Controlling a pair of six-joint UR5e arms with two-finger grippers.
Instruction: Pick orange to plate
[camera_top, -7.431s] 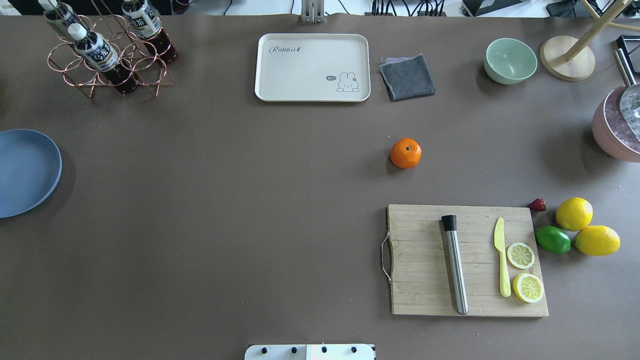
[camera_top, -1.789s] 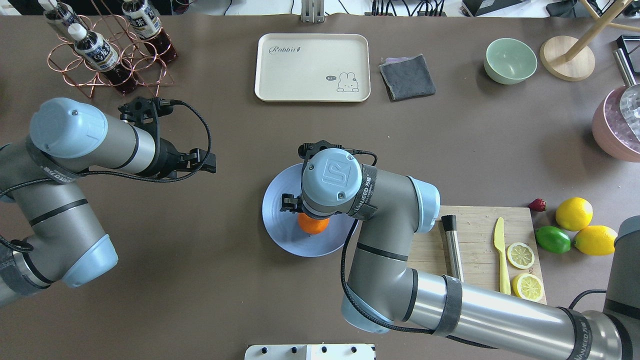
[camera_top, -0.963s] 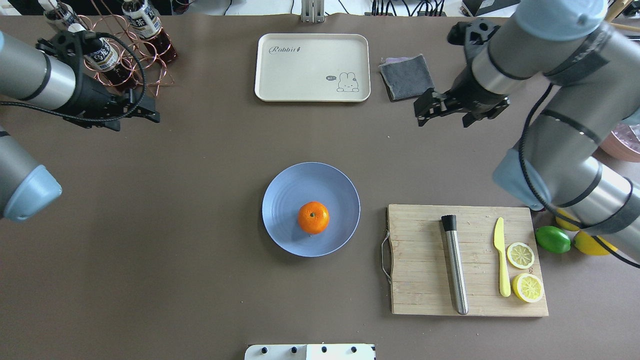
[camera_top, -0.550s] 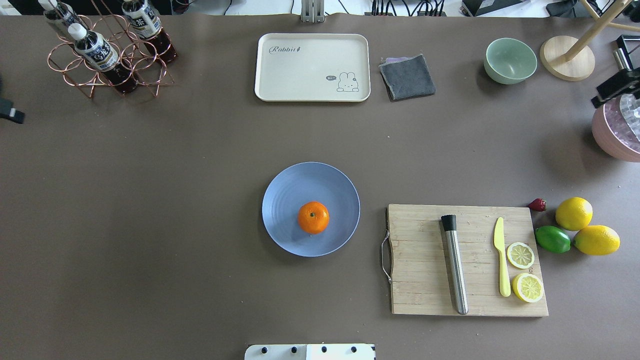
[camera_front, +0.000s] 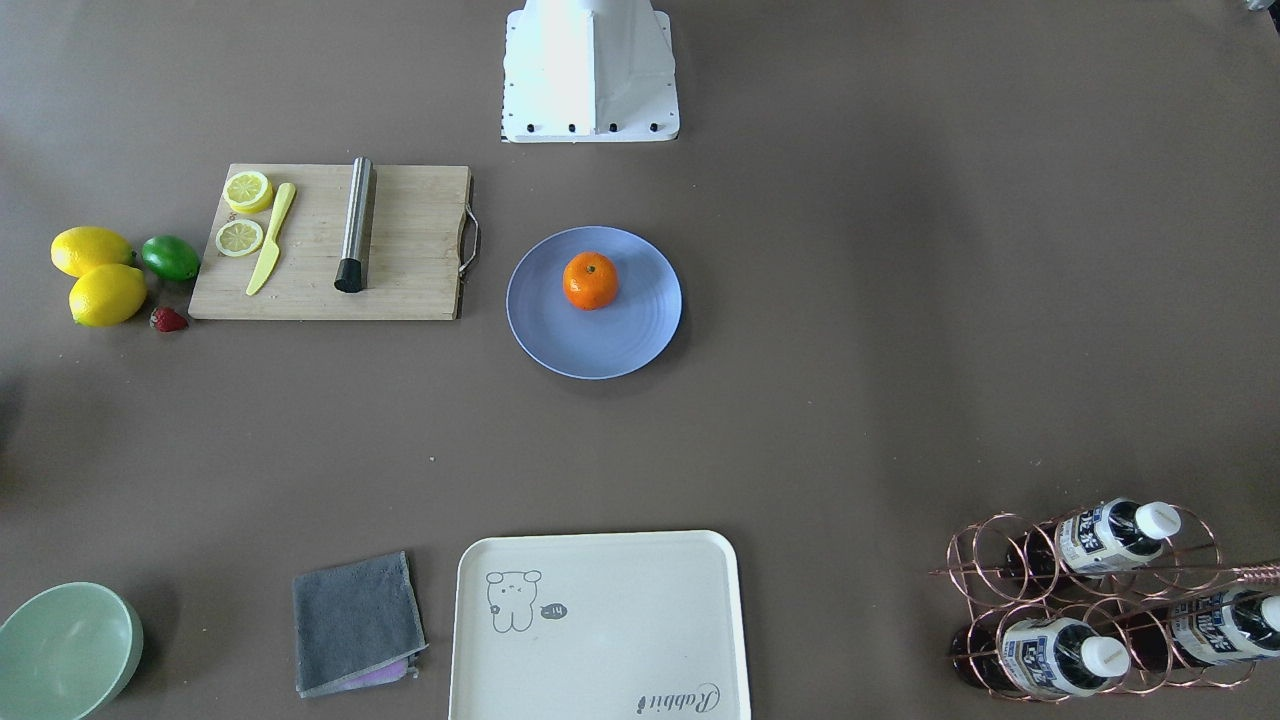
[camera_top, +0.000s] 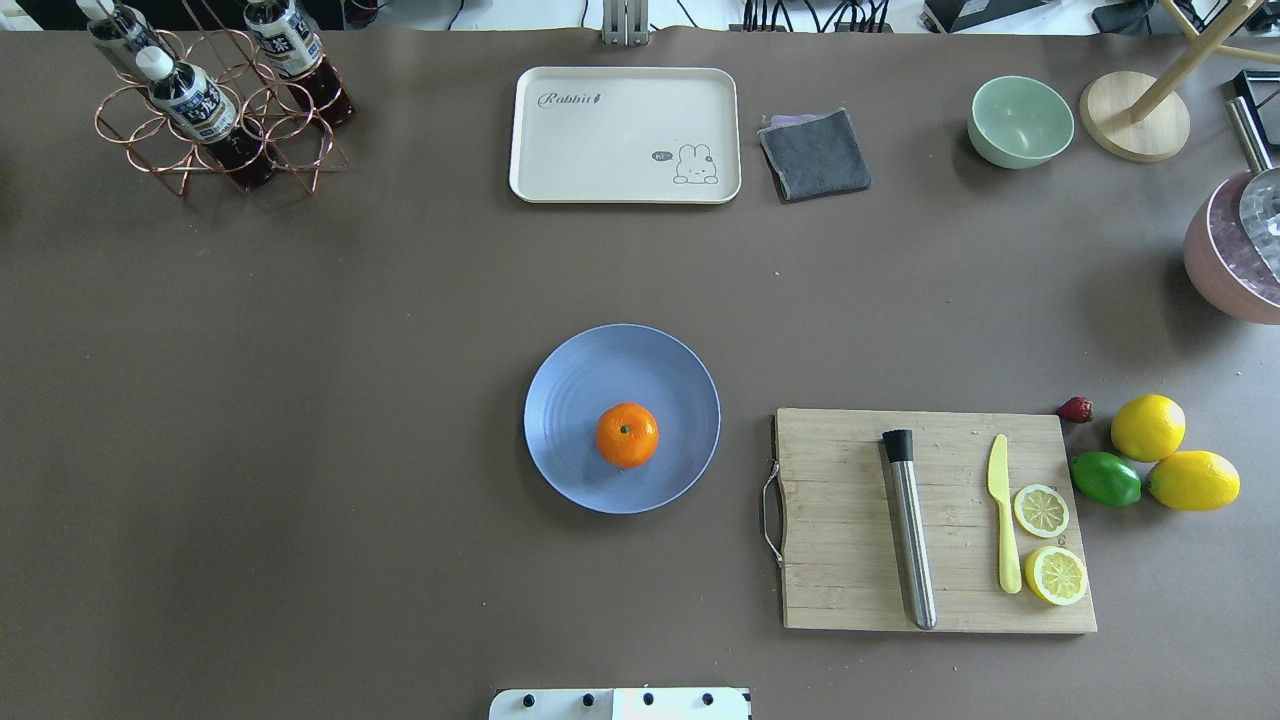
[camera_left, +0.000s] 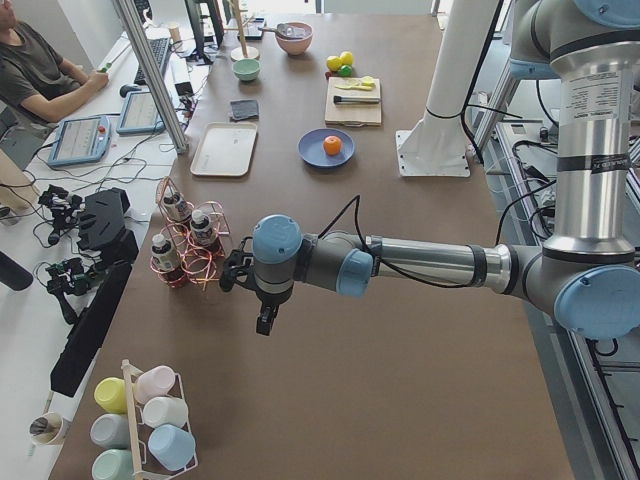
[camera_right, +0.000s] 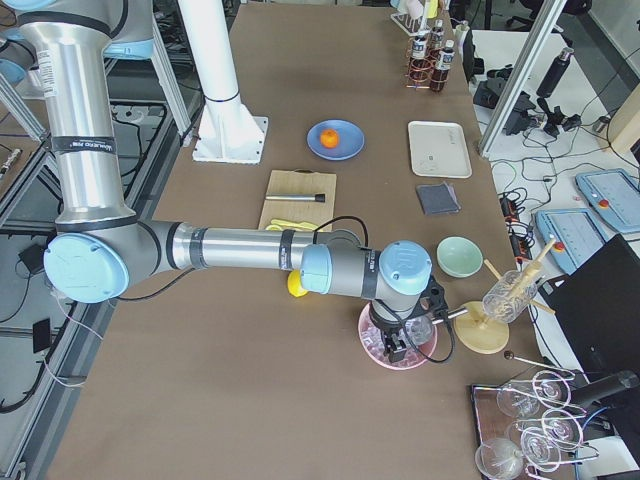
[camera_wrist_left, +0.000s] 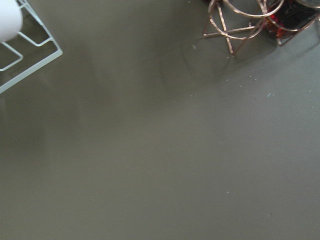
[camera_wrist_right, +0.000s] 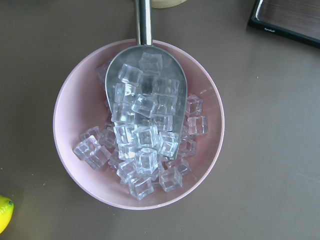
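The orange (camera_top: 627, 435) rests on the pale blue plate (camera_top: 580, 385) at the middle of the table, stem dimple up, with nothing touching it. The front-facing view shows the same orange (camera_front: 590, 280) toward the robot side of the plate (camera_front: 600, 345). Both arms are outside the overhead and front-facing views. My left gripper (camera_left: 263, 322) hangs beyond the table's left end near the bottle rack, seen only from the side, so I cannot tell its state. My right gripper (camera_right: 393, 347) hovers over the pink ice bowl at the right end, and I cannot tell its state either.
A cutting board (camera_top: 850, 520) with a steel muddler (camera_top: 910, 530), yellow knife and lemon slices lies right of the plate. Lemons (camera_top: 1148, 427), a lime and a strawberry sit beside it. A cream tray (camera_top: 625, 135), grey cloth, green bowl (camera_top: 1020, 120), bottle rack (camera_top: 215, 100) and pink ice bowl (camera_wrist_right: 140, 125) line the far side and the ends.
The right gripper left the orange on the plate and both arms pulled away to the table's ends. Their last tips have gone from the overhead view's edges.
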